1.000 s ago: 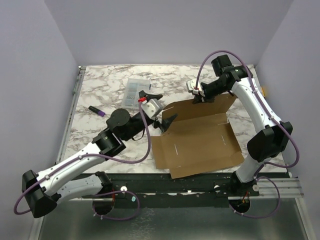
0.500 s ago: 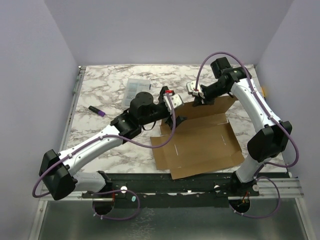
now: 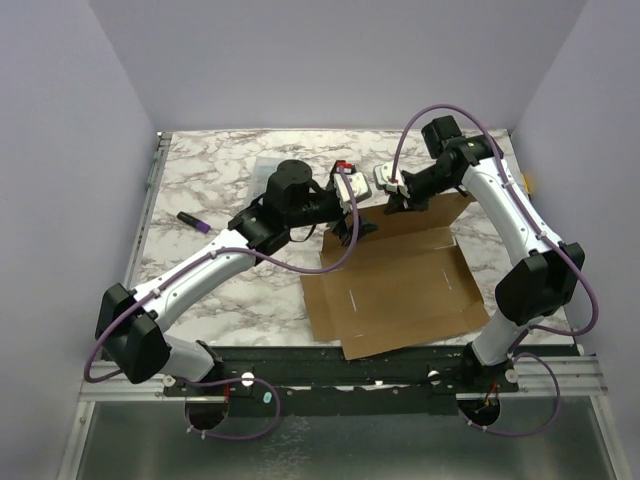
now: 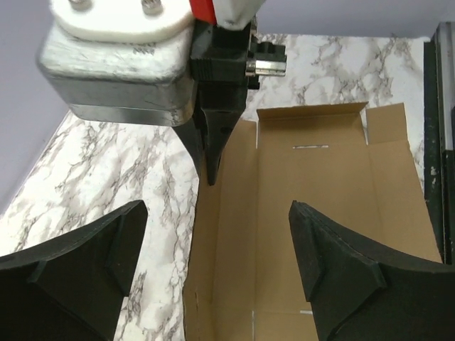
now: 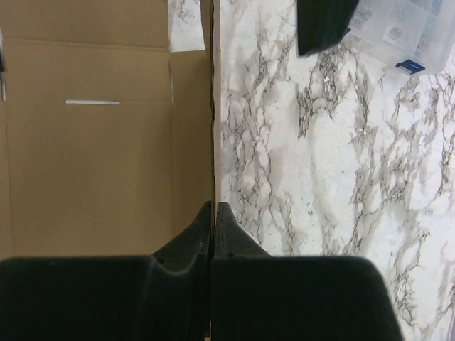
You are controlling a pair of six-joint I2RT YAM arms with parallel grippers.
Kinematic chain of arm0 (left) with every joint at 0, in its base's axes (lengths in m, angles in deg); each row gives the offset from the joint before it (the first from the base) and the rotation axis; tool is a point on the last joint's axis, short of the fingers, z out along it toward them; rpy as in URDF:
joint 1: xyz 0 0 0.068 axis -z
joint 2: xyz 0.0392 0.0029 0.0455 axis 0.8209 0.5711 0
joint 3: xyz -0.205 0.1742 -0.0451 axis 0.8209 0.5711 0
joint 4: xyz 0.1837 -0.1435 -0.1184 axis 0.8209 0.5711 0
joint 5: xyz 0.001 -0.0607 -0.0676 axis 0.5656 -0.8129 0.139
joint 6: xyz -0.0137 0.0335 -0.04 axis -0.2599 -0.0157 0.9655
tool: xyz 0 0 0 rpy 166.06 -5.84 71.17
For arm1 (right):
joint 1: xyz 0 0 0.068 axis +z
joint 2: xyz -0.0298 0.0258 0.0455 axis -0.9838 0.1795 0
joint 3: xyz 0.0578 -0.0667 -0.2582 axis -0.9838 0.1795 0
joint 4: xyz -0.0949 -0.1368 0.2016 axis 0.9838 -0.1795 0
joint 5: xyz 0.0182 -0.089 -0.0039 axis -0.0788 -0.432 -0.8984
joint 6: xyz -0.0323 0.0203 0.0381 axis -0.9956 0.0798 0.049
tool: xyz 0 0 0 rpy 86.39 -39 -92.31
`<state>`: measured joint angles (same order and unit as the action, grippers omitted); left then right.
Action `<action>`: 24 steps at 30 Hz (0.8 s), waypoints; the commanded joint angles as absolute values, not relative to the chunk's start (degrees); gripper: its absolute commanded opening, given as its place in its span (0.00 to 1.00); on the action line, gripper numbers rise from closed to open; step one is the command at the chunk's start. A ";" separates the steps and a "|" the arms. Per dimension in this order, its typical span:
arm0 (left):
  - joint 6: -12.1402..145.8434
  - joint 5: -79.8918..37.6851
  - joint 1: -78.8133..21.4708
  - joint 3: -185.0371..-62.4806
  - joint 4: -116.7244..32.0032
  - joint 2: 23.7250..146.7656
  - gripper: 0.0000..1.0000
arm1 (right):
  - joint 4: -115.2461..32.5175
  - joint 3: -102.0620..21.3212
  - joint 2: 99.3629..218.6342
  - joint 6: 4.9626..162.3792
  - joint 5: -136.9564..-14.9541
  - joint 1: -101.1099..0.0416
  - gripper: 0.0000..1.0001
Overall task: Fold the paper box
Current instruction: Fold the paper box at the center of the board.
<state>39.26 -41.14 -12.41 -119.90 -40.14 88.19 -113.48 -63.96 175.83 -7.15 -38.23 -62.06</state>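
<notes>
A white marble table (image 3: 200, 180) with grey veins stands between lilac walls (image 3: 60, 120). A clear case (image 3: 266, 168) lies toward the far left, partly hidden; the right wrist view shows a blue piece (image 5: 411, 66) through its plastic. A purple marker (image 3: 195, 222) lies near the left edge, well apart from the case.

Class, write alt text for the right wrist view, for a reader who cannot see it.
The shut right gripper pinches an edge of the brown paper box, whose panel with a thin slit fills the left. Marble table lies on the right, with a clear case in the top right corner.
</notes>
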 commanded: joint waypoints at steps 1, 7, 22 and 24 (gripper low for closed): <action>34.58 -43.72 -12.39 -122.97 -33.90 91.28 0.84 | -113.37 -64.11 174.85 -6.38 -36.12 -62.08 0.00; 32.60 -41.99 -12.42 -124.84 -31.53 94.54 0.69 | -113.37 -64.26 175.03 -6.29 -36.32 -62.14 0.00; 31.62 -28.53 -12.39 -123.13 -29.28 93.05 0.00 | -104.81 -64.31 173.62 9.71 -37.03 -63.23 0.47; 32.07 -25.97 -12.44 -120.70 -29.57 90.21 0.00 | -101.72 -62.87 172.09 13.98 -34.91 -65.77 0.59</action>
